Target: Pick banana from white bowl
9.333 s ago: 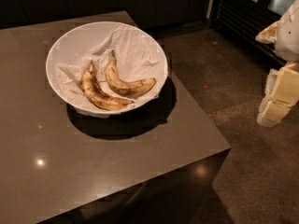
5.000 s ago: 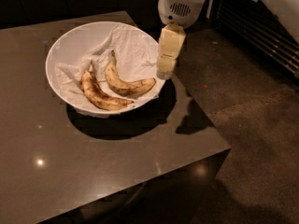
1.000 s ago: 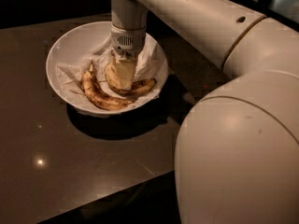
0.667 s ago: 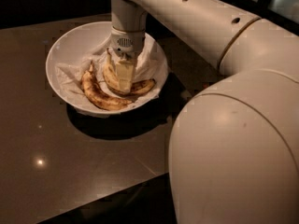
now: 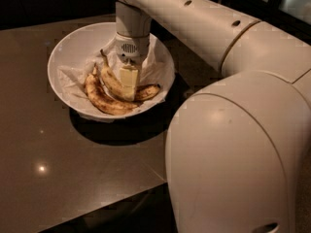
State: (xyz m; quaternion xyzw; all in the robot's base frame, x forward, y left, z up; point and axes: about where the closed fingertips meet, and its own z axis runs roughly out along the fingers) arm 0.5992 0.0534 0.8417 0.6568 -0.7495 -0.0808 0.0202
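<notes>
The white bowl, lined with crumpled white paper, stands on the dark table. Two bananas lie in it. The banana, yellower with a dark stem, curves through the bowl's middle, and its brownish tip points right. The browner, speckled banana lies just left of it and nearer the front. My gripper reaches straight down into the bowl and sits over the middle of the yellower banana, hiding that part of it.
The dark brown table has its front edge at the lower left and a corner hidden behind my arm. My large cream arm fills the right side and hides the table's right edge and the floor there.
The arm came in from the right, swung over the bowl and lowered the gripper onto the yellower banana. Over the last second it has hardly moved. The yellower banana's stem end has shifted left; the browner banana lies as before.
</notes>
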